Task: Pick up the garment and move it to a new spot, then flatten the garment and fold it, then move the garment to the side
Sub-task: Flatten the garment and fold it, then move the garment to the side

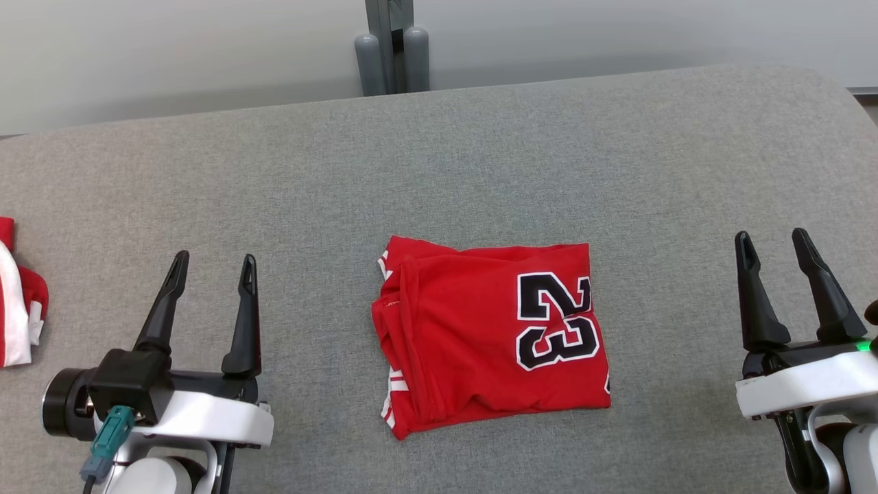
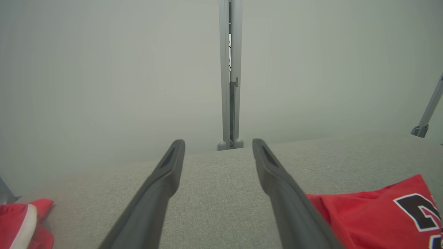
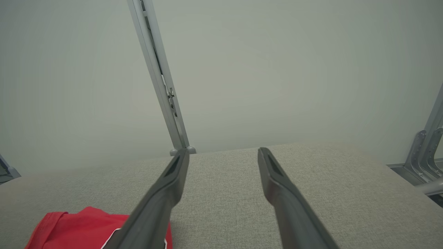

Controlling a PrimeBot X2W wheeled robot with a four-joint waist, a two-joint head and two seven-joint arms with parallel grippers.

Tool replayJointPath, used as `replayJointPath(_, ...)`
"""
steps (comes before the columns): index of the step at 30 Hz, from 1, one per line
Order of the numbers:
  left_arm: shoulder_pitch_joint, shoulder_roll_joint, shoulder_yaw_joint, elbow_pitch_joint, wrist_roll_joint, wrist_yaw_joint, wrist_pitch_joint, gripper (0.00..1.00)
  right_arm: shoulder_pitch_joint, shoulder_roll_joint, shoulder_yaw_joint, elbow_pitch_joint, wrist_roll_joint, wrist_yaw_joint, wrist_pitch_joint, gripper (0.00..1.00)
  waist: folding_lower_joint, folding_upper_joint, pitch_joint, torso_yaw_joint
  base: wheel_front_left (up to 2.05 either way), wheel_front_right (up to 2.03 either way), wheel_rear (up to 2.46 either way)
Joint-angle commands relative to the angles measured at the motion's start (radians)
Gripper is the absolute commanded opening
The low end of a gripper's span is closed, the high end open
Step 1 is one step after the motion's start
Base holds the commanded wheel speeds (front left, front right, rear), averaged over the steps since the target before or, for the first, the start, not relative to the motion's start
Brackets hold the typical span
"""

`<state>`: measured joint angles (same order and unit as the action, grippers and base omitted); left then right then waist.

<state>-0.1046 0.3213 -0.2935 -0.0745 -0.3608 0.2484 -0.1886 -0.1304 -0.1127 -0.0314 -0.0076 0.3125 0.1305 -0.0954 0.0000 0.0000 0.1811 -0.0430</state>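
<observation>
Far left, against the left edge of the grey fabric-covered table [image 1: 274, 171]: a bunched red-and-white cloth [image 1: 19, 295], partly cut off by the picture's border. Just right of that, near the front edge toward the left corner: left gripper [image 1: 215, 258], pointing toward the far edge, jaws spread wide, holding nothing. Well apart from both the cloth and the garment. In the left wrist view, the same wide spread of the two dark fingers [image 2: 162, 180], with the red-and-white cloth low at the left and a corner of the garment low at the right.

Middle of the table, somewhat nearer the front edge than the far one: the garment [image 1: 490, 333], a red jersey folded into a rough rectangle and lying flat. Black number 23 with white outline on its right half, turned sideways. White-striped trim and layered folds along its left side. Touched by neither gripper. Beyond the far edge, about in line with the garment's left side: a grey post [image 1: 392, 48] against a pale wall [image 1: 171, 48].

Far right, near the front edge toward the right corner: right gripper [image 1: 771, 235], likewise pointing toward the far edge, jaws wide apart and empty, green light [image 1: 863, 345] lit on its body. Well clear of the garment's right side. In the right wrist view, a red corner of the garment low at the left, partly behind one of the fingers [image 3: 162, 197].
</observation>
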Motion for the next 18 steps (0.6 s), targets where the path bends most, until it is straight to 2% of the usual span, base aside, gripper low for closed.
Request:
replayJointPath(1,0.016,0.004,0.000,-0.003,-0.002,0.009,0.002,1.00,0.011,-0.003,-0.005,0.007,-0.003,0.001,0.003,1.00,0.0000,0.0000,-0.002,0.003,0.00,0.00,0.00)
replayJointPath(11,0.004,0.002,-0.009,-0.005,0.000,0.015,0.009,1.00,-0.005,-0.013,0.000,0.010,0.002,0.001,0.012,1.00,0.0000,0.0000,0.000,0.014,0.00,0.00,0.00)
replayJointPath(18,-0.011,-0.004,-0.022,-0.010,0.003,0.012,0.002,1.00,-0.021,-0.042,0.023,0.040,0.003,0.001,0.046,1.00,0.0000,0.0000,0.018,0.049,0.00,0.00,0.00)
